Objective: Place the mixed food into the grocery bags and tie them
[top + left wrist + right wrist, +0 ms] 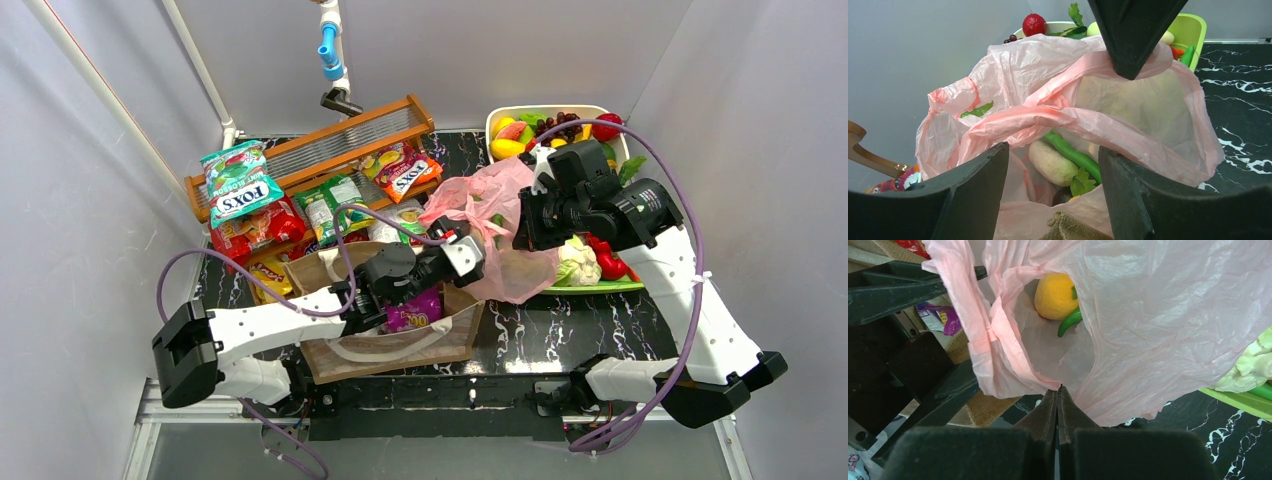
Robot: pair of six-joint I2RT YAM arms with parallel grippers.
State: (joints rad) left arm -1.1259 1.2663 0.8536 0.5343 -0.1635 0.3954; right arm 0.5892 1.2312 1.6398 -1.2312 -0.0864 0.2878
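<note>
- We have the brown tote (400, 345) sitting under the left gripper (1050, 150), with a purple packet (415, 312) inside it.
- The pink bag (500, 230) hangs from the right gripper (1058, 390), whose fingers are pinched together on the bag's thin rim.
- The left fingers are apart, with a twisted band of the bag crossing just ahead of them.
- An orange fruit (1055, 295) and a green vegetable (1069, 322) touch inside the bag, beyond the right fingertips.
</note>
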